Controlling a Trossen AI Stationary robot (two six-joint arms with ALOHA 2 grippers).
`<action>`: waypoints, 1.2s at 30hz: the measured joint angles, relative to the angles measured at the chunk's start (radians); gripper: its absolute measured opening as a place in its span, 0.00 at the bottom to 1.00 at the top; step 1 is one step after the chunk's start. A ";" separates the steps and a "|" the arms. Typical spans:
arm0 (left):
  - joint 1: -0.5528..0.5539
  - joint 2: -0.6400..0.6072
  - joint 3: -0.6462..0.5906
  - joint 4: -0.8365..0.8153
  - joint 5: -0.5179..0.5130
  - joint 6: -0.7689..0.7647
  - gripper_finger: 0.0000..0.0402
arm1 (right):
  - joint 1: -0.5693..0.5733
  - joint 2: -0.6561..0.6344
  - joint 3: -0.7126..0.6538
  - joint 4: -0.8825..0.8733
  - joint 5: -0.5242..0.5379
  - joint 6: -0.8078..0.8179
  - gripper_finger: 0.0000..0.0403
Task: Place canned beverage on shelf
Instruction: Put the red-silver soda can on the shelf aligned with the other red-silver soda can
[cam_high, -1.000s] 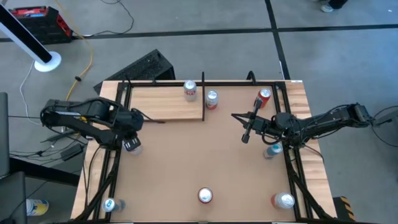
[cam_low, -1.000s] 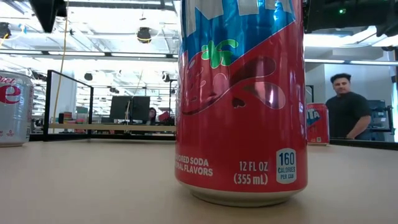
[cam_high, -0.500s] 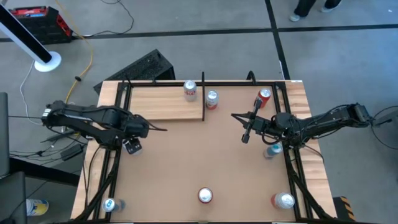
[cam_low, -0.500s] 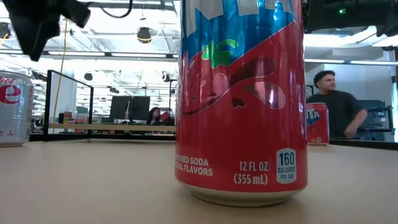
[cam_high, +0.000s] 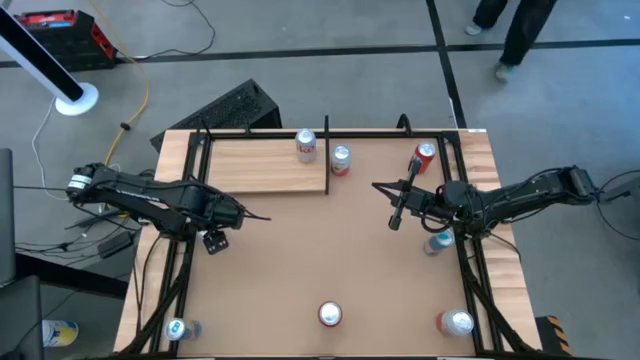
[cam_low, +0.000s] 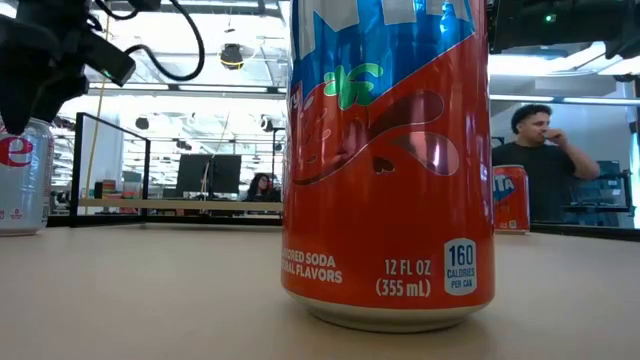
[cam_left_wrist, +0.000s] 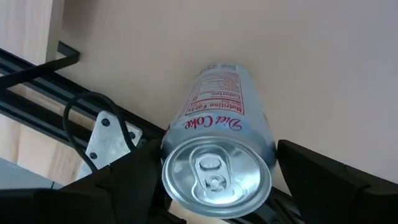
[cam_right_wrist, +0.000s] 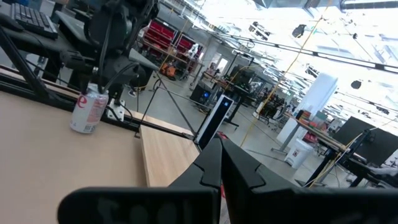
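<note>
Sitting between left jaws, seemingly ungripped: Diet Coke can (cam_left_wrist: 217, 155).

Both arms are dark, slender, multi-jointed. Left arm (cam_high: 140, 192) carries a looped black cable (cam_left_wrist: 74, 118). Fingers (cam_left_wrist: 329, 174) matte black.

On the silver can (cam_left_wrist: 217, 155) between your left tool's fingers you can read "Diet Coke" in red script, with a "Nutrition Facts" panel above it, too small to read further. On the big red and blue can (cam_low: 388, 160) close to your low camera you can read "SODA", "FLAVORS", "12 FL OZ (355 mL)" and "160 CALORIES PER CAN".
</note>
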 joint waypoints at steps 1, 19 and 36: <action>0.000 -0.001 -0.007 0.003 0.007 0.000 0.76 | 0.000 0.000 0.000 0.000 0.000 0.000 0.07; 0.000 0.003 0.004 0.023 0.048 0.054 0.62 | 0.000 0.000 0.000 0.000 0.000 0.000 0.07; 0.198 0.206 0.380 0.093 -0.049 0.331 0.62 | 0.000 0.000 0.000 0.004 0.000 0.000 0.07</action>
